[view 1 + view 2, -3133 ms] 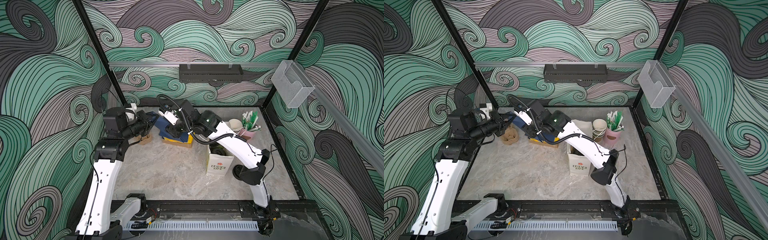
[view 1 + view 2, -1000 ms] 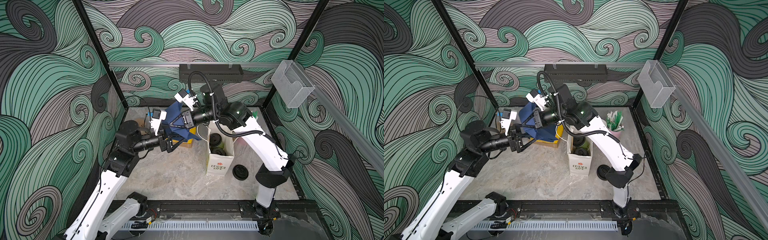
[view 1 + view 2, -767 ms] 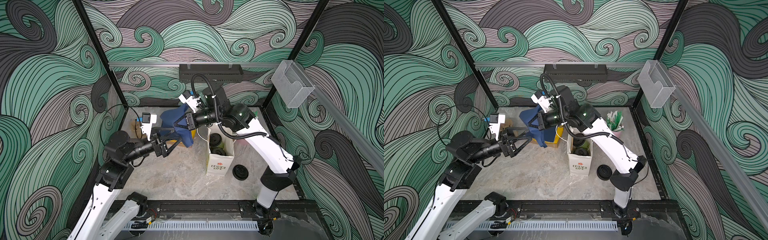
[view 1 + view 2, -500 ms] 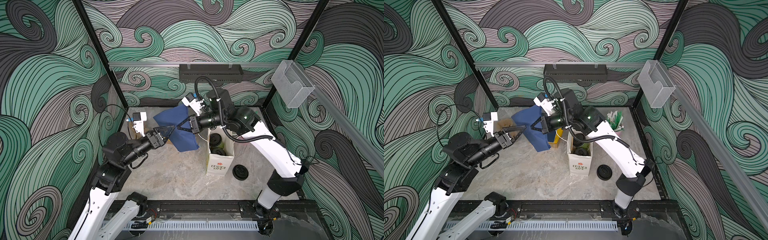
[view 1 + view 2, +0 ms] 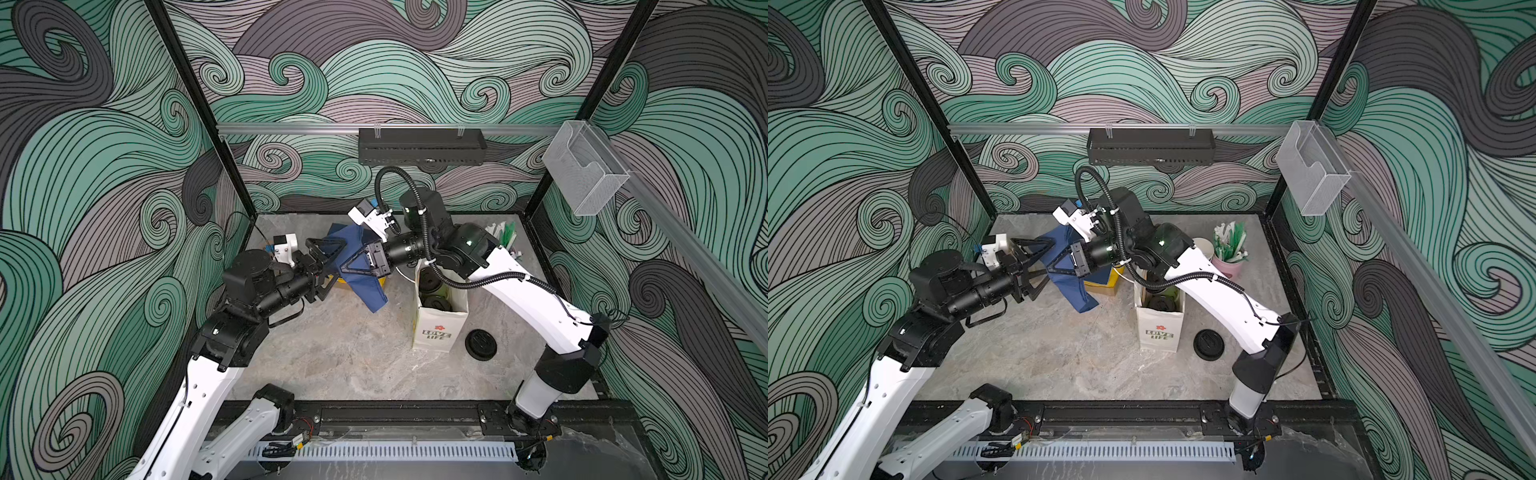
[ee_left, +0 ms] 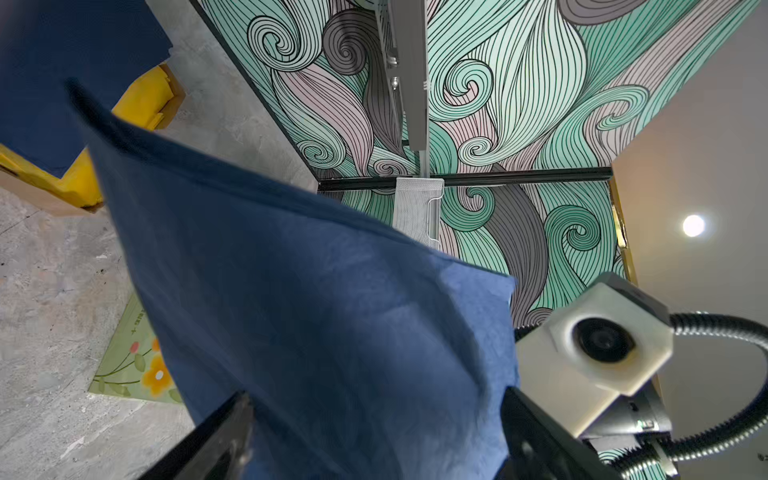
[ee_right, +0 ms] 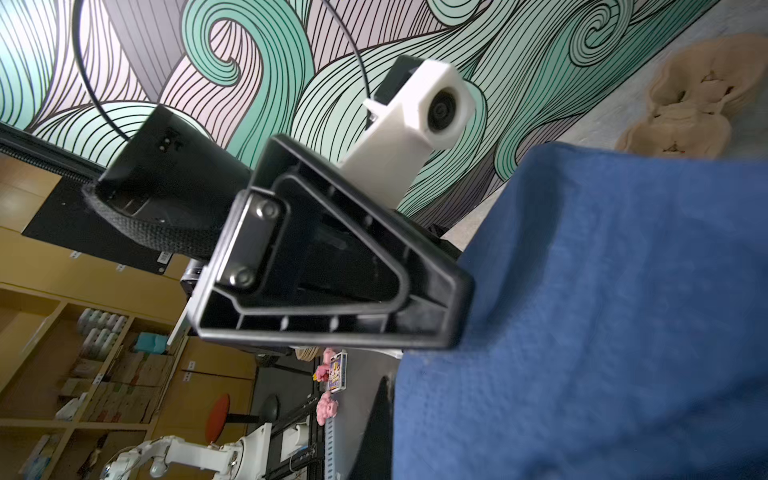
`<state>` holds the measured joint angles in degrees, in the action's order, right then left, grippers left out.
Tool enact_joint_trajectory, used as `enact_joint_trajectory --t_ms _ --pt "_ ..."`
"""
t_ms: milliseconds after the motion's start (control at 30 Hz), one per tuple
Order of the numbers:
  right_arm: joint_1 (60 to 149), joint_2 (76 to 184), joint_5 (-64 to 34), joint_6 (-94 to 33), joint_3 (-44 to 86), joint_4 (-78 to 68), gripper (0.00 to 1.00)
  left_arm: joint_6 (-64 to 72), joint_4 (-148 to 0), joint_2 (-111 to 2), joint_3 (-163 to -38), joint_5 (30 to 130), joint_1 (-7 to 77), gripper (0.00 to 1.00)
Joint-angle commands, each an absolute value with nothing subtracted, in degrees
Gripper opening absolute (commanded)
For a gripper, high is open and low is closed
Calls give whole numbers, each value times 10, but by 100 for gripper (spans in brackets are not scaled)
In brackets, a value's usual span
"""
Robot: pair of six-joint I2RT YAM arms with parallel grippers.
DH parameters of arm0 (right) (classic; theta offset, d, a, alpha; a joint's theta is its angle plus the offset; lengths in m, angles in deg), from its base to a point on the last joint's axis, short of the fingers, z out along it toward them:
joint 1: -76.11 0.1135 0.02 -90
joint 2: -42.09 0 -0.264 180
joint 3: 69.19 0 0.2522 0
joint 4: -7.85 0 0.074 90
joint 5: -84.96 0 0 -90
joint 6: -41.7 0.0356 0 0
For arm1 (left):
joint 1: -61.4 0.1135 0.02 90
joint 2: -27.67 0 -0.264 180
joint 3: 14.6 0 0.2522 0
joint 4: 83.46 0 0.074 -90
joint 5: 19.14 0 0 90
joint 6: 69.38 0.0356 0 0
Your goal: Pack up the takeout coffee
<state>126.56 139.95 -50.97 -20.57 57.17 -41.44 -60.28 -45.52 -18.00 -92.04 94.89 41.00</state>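
Note:
The takeout coffee [image 5: 432,286] [image 5: 1158,302] stands inside an upright white paper bag [image 5: 439,328] [image 5: 1158,330]; only its black lids show. Left of the bag, my right gripper [image 5: 341,269] [image 5: 1052,269] is shut on a blue napkin [image 5: 371,291] [image 5: 1079,296] [image 7: 602,311] that hangs above the table. My left gripper [image 5: 340,261] [image 5: 1050,258] [image 6: 374,449] is open. Its fingers [image 6: 222,436] stand on either side of the napkin [image 6: 332,311] without pressing it. The right gripper's shut tips hold the napkin between those open fingers.
A loose black lid [image 5: 481,344] [image 5: 1209,344] lies right of the bag. Behind the napkin is a box of yellow and blue napkins [image 5: 1100,284] [image 6: 62,62]. A pink cup of stirrers [image 5: 1229,253] and stacked cups [image 5: 1202,245] stand at the back right. The upright coffee bag has a flowered side.
The right gripper has lifted the blue napkin off the stack. The left arm has swung in, and its open jaws now flank the napkin.

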Motion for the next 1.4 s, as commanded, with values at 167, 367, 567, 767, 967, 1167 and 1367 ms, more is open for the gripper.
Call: enact_joint_trajectory --t_ms 167,367,567,767,967,1167,1367 --pt "1269 1407 -556 -214 557 -395 0 -645 -438 -179 -930 931 407 55" --pt "1269 1395 -509 -250 560 -442 11 -632 -428 -188 -941 928 407 20" --pt "1271 1350 -294 -310 585 -573 59 -622 -403 -202 -956 902 407 0" --pt "1331 1310 -62 -392 619 -640 73 -657 -352 -207 -957 854 407 0" --pt "1430 1293 65 -476 576 -581 74 -713 -324 -206 -949 822 407 0" --pt "1489 1266 128 -553 452 -435 74 -758 -237 -221 -972 822 407 0" --pt "1502 1278 129 -582 395 -353 76 -802 -212 -235 -967 847 407 0"
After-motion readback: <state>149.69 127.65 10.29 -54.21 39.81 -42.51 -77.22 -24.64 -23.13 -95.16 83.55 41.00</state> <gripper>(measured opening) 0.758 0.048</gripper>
